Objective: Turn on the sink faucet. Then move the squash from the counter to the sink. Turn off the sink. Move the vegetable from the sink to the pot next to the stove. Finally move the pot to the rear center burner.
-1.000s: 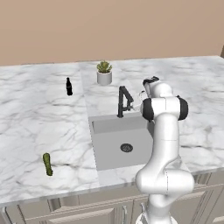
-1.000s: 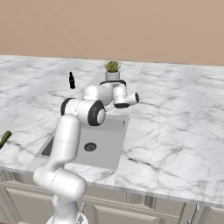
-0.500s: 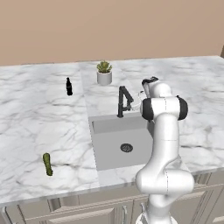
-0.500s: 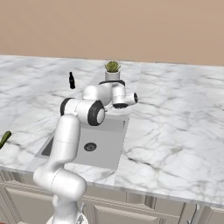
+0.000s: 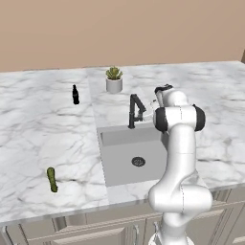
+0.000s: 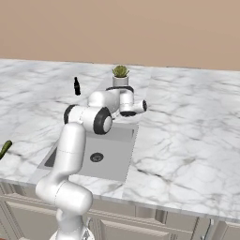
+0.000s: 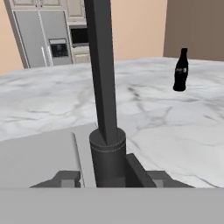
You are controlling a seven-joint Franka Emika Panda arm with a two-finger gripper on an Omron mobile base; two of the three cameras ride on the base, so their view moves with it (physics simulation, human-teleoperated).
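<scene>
While wide bare marble counter [image 5: 43, 143] spreads across the left of the left base frame, the gripper [image 7: 109, 177] sits tight at the matte black faucet [image 5: 135, 110] base, centre frame; jaws flank its round column, grip unclear. Slim green squash [image 5: 51, 179] lies lower left, well apart, beside the grey rectangular sink [image 5: 125, 165]

We see a small black bottle [image 5: 75, 94] standing upright on the surface at ten o'clock, and a potted plant [image 5: 114, 79] in a pale pot near it, toward twelve. A fridge [image 7: 41, 35] and cabinets [image 7: 52, 4] stand far off.
</scene>
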